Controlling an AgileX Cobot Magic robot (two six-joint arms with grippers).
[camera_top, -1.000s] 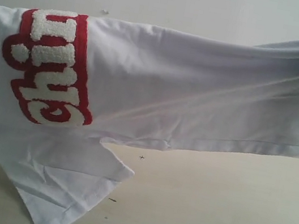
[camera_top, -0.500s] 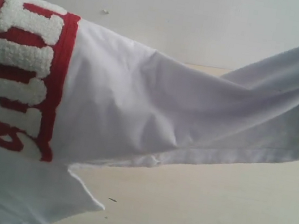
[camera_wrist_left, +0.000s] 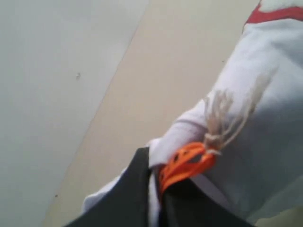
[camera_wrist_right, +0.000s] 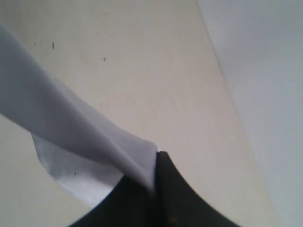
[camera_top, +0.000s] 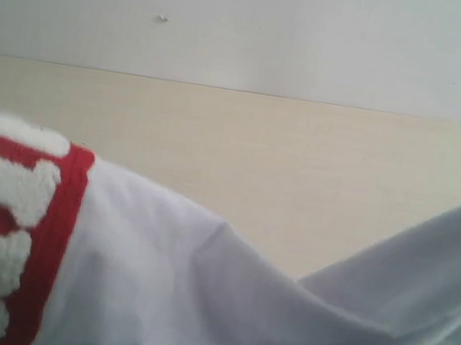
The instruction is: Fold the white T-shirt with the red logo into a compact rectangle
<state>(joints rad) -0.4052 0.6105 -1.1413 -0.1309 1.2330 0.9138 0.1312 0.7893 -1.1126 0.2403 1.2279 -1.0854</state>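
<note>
The white T-shirt (camera_top: 190, 307) hangs stretched in the air close to the exterior camera, filling the lower part of that view. Its red logo (camera_top: 42, 238) with fuzzy white letters shows at the lower left, and a red corner of the logo (camera_wrist_left: 272, 14) shows in the left wrist view. My left gripper (camera_wrist_left: 154, 177) is shut on the white T-shirt (camera_wrist_left: 265, 94) at the neck, with the orange tag (camera_wrist_left: 187, 163) beside the black fingers. My right gripper (camera_wrist_right: 155, 177) is shut on an edge of the white T-shirt (camera_wrist_right: 61, 118), which trails away from it. Neither gripper shows in the exterior view.
A pale wooden table (camera_top: 259, 160) lies beneath the cloth and meets a grey-white wall (camera_top: 325, 29) along its far edge. The table (camera_wrist_right: 142, 71) carries a few small dark specks. A small mark (camera_top: 162, 19) sits on the wall.
The held shirt has dropped lower in the exterior view and come closer, so the logo slid down and left. The table's far part and the wall are now uncovered.
</note>
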